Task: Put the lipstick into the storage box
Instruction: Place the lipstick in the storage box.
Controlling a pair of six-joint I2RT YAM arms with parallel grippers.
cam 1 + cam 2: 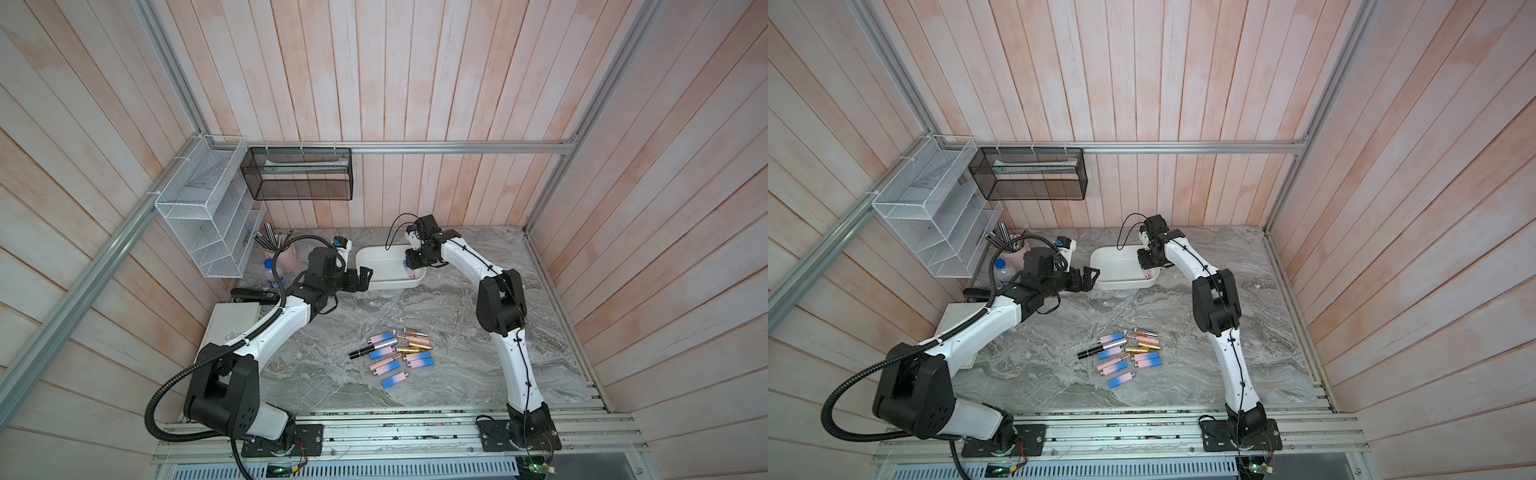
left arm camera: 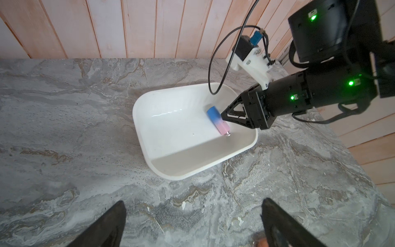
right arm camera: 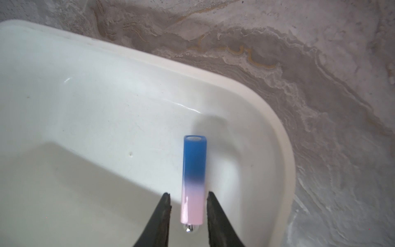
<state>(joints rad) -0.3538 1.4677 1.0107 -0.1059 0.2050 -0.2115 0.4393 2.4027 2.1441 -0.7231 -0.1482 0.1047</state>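
i see the right gripper (image 3: 188, 193) over the box (image 3: 277, 132), jaws slightly parted: 1 finger shows a clear gap to the lipstick (image 3: 194, 171), the other sits right against it, so i read no grip. the lipstick, blue at 1 end and pink at the other, is inside the box at its 3 o'clock end in both top views (image 1: 409, 270), near the corner wall; i cannot tell whether it rests on the floor. the left gripper (image 2: 193, 201) hangs wide open and empty at the box's 9 o'clock side, just beside the rim. a pile (image 1: 395, 353) of other tubes lies on the table (image 1: 457, 332), well apart at 6 o'clock from the box.
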